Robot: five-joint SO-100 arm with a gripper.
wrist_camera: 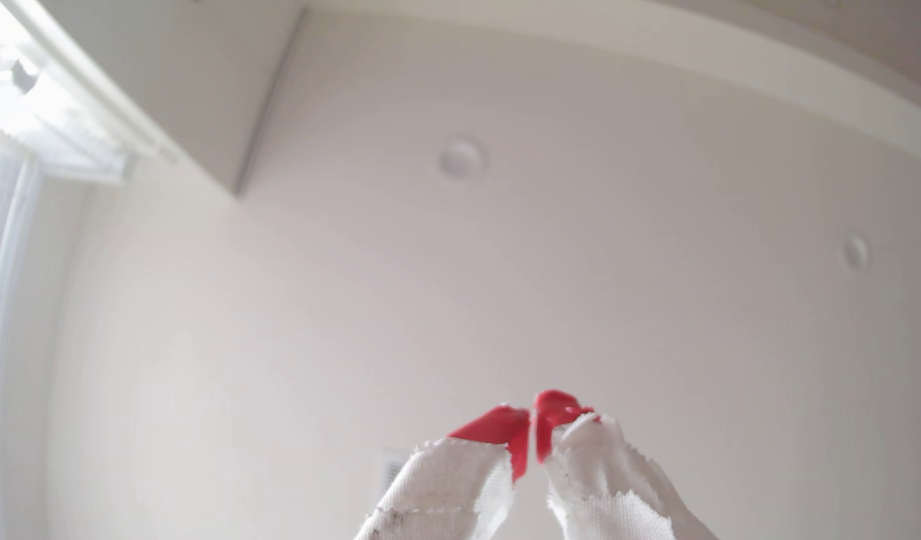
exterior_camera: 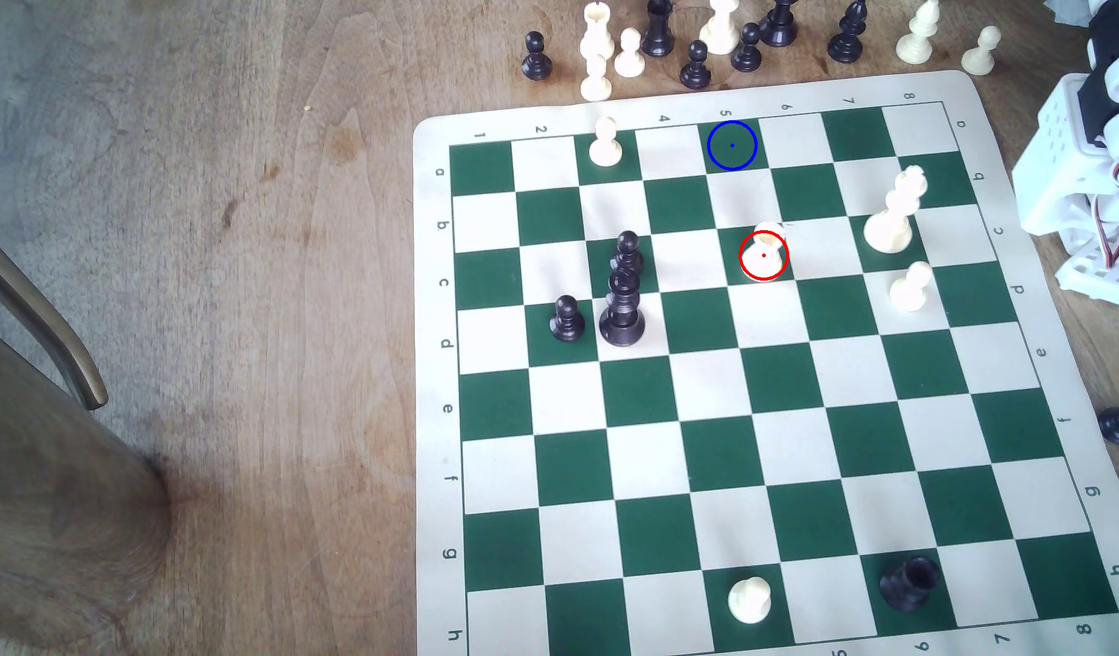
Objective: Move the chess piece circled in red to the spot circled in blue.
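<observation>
Green-and-cream checkered board; cream chess piece ringed red; green spot ringed blue.

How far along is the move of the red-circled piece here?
Nothing done: the chess piece stands on its red-ringed square, and the blue-ringed spot is bare. Nothing in hand: the gripper is shut, holding nothing, facing the ceiling. Reach, grasp, carry and placement remain.

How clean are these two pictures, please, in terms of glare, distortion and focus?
Exterior view: even daylight, sharp; the cream rook washes out, and the board looks skewed. Wrist view: strong fisheye bending the ceiling lines, window blown out, and the gripper, red tips nearly touching, is soft.
</observation>
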